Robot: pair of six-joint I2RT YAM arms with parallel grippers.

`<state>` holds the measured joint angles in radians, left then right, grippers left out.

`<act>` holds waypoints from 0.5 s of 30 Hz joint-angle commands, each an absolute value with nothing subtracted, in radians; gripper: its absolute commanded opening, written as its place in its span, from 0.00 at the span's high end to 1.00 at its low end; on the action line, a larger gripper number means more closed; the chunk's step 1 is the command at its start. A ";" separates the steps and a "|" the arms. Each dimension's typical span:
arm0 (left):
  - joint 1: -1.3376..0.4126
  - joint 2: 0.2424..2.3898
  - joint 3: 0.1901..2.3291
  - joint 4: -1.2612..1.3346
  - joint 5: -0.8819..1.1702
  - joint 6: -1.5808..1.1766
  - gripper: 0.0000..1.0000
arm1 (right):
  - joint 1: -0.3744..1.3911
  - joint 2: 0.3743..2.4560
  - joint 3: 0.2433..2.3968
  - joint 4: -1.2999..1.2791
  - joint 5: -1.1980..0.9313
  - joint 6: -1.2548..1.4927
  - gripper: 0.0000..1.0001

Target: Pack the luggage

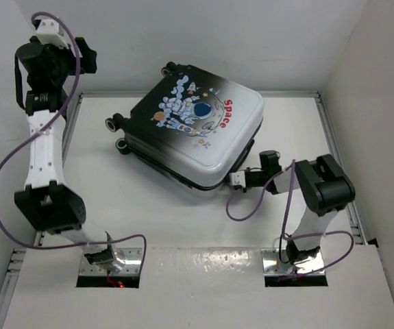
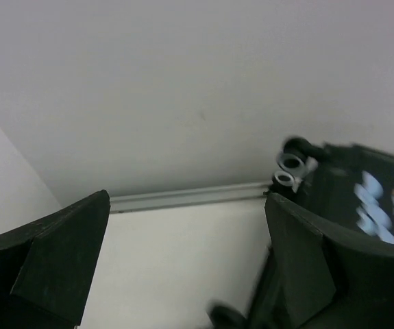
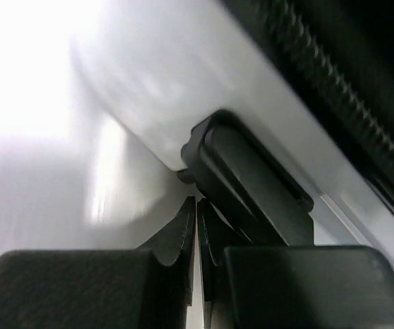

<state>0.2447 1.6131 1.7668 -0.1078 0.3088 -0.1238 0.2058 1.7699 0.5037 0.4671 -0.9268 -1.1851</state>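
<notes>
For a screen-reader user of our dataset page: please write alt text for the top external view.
A closed suitcase with an astronaut print lies flat on a white table. The right gripper, shut, sits at its near right edge; the left arm stands raised at the table's far left, clear of it.

**Closed luggage, one arm at its edge**

The luggage point(image 1: 197, 130) lies shut on the white table point(image 1: 149, 212), turned at an angle with its astronaut print facing up and its wheels point(image 1: 116, 123) on its left side. The right gripper point(image 1: 236, 180) is low at the luggage's near right edge, right against the shell. The left gripper point(image 1: 85, 56) hangs high, well to the left of the luggage.
</notes>
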 commanded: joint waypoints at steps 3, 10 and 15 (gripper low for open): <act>0.148 1.470 1.599 -0.319 0.340 0.043 0.01 | 0.446 1.935 0.707 1.134 -1.111 -0.823 0.94; -0.074 1.384 1.634 -0.589 0.528 0.337 0.01 | 0.588 1.975 0.729 1.644 -1.094 -0.445 0.82; -0.303 1.405 1.678 -0.754 0.476 0.475 0.07 | 0.445 1.672 0.502 1.643 -1.013 -0.300 0.75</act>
<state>-0.2153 1.4117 1.6222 -0.6212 0.4622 0.3317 0.5507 1.8530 0.5728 1.2224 -1.0183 -0.4824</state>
